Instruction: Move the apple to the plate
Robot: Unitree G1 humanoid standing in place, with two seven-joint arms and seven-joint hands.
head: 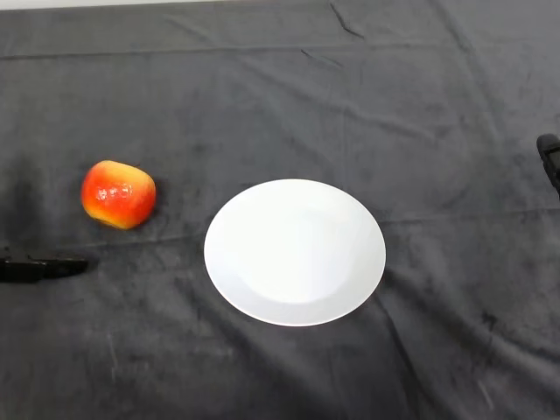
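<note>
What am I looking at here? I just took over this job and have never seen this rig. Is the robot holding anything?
This single picture comes from a camera on the humanoid robot's head, looking down at a table under a dark cloth. A red-and-yellow apple lies on the cloth at the left, and an empty white plate sits near the middle, apart from the apple. The black shape at the left edge is the left hand, low beside the apple without touching it. It holds nothing. Too little of it shows to tell how it is posed. The apple is not yet on the plate.
</note>
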